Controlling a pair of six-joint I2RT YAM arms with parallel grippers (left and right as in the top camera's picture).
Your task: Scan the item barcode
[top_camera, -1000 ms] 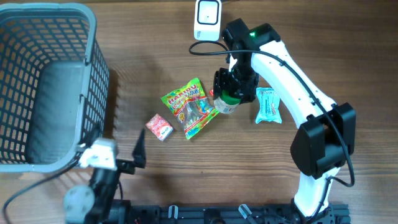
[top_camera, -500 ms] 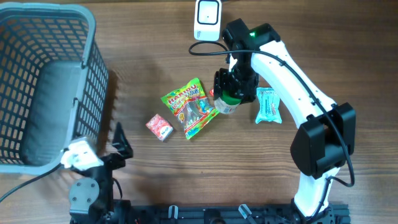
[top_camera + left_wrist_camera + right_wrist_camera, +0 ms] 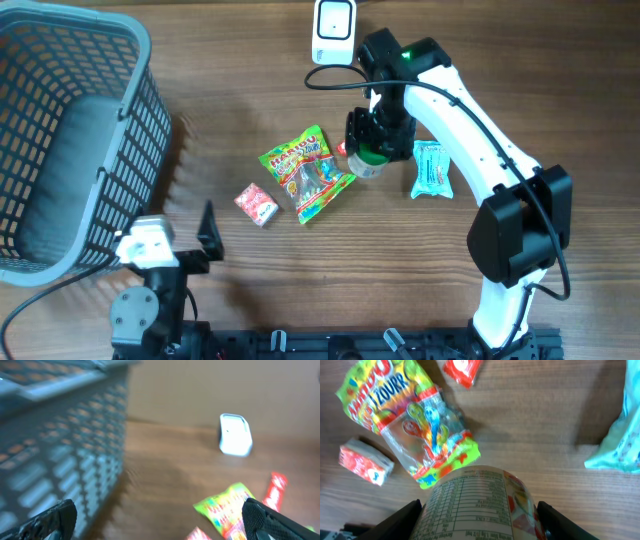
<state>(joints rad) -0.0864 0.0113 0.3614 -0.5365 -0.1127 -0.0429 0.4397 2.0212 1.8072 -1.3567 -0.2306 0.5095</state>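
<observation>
the right gripper (image 3: 379, 133) grips the cup (image 3: 366, 166), pickup seemingly done; next, its barcode must face the scanner (image 3: 333, 30).

Counts, table seen from overhead:
- One basket (image 3: 70, 14), grey mesh, 9 to 10 o'clock.
- One scanner (image 3: 333, 30), white, 12 o'clock.
- One gummy bag (image 3: 306, 172), green and yellow, near centre.
- One small red box (image 3: 257, 204), 8 o'clock of gummy bag.
- One red stick packet (image 3: 274, 491), 1 o'clock of gummy bag, largely covered from overhead.
- One printed cup (image 3: 367, 160), green top, 2 o'clock of gummy bag.
- One pale blue packet (image 3: 431, 169), 3 o'clock of printed cup.
- Loose snack items in all: five.
- Two robot arms: left arm (image 3: 150, 290) at 7 o'clock, right arm (image 3: 470, 130) at 4 o'clock.
</observation>
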